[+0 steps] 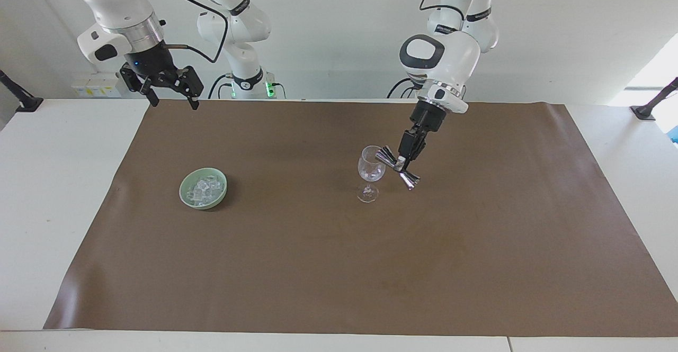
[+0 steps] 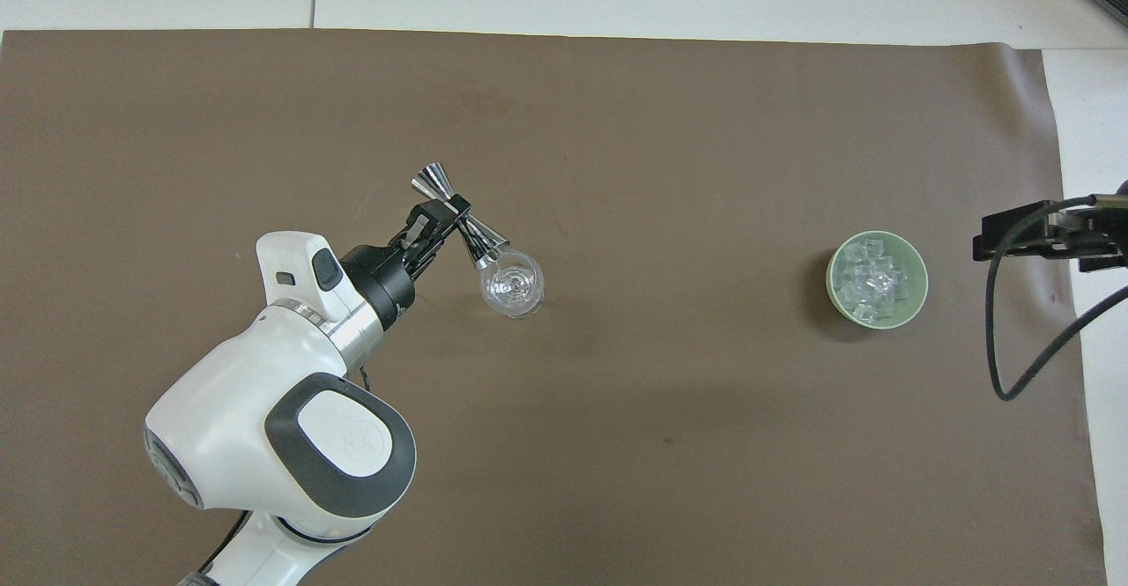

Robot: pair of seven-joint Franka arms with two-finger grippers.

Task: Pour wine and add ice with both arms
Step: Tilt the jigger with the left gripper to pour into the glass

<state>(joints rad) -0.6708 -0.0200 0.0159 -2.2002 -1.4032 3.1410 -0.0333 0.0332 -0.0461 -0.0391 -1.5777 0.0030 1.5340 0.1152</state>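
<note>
Your left gripper (image 1: 402, 163) (image 2: 451, 214) is clamped on the narrow waist of a silver double-ended jigger (image 1: 397, 168) (image 2: 459, 217), which it holds tilted in the air. The jigger's lower mouth sits at the rim of the clear wine glass (image 1: 369, 173) (image 2: 511, 283), on the side of the rim toward your left arm's end of the table. The glass stands upright on the brown mat (image 1: 328, 267) (image 2: 617, 445), directly beside and below the gripper.

Well apart from this gripper, toward your right arm's end of the table, a pale green bowl (image 1: 185, 193) (image 2: 831, 279) rests on the mat with the ice (image 1: 203, 190) (image 2: 872, 279) heaped inside it.

Your right gripper (image 1: 171, 98) waits with its fingers spread apart, raised over your right arm's end of the mat. In the overhead view only part of it shows at the frame's edge (image 2: 1044, 238).
</note>
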